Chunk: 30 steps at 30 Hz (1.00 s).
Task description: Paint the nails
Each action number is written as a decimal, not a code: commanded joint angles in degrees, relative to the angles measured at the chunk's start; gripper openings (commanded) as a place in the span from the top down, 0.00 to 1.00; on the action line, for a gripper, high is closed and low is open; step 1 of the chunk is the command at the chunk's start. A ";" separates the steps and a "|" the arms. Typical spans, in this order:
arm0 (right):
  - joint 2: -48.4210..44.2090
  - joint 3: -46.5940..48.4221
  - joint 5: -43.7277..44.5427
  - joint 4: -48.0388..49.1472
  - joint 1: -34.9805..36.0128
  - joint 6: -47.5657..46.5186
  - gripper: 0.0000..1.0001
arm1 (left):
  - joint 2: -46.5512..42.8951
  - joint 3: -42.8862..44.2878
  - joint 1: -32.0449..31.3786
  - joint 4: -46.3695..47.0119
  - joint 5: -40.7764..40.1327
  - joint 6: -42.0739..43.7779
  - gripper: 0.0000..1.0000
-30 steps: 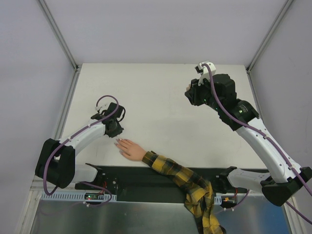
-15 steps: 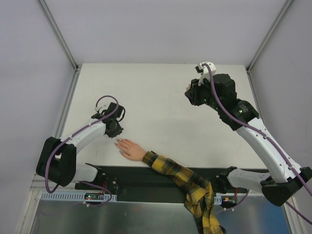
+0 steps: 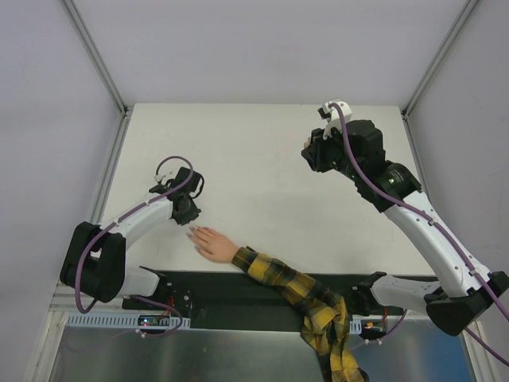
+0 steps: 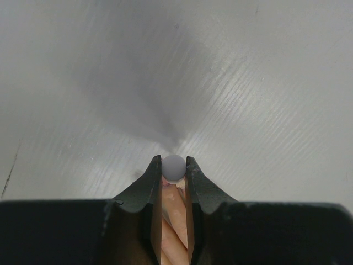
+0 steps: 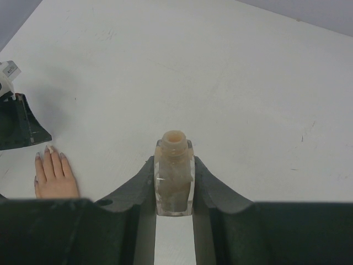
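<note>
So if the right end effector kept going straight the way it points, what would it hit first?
Likely the white table, bottle first: the right end effector tilts down at it. The small hand lies off to the side, though depth is unclear.

Item, the nails (image 5: 48, 149): you had tiny pale tips on the outstretched fingers of a small flesh-coloured hand (image 3: 213, 243), which lay flat, palm down, on the white table (image 3: 254, 159), ending a yellow-and-black plaid sleeve (image 3: 294, 290).

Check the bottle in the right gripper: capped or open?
Open: the bottle shows a bare neck, no cap, clamped in the right gripper.
</note>
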 commanded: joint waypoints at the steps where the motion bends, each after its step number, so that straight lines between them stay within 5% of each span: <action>1: 0.14 1.34 -0.70 1.12 -0.38 0.45 1.00 | 0.64 1.79 0.84 0.57 -0.84 -0.34 1.00; 30: 0.41 1.70 -0.70 1.03 -0.64 0.01 1.00 | 0.11 0.65 2.43 2.06 -1.19 0.36 1.00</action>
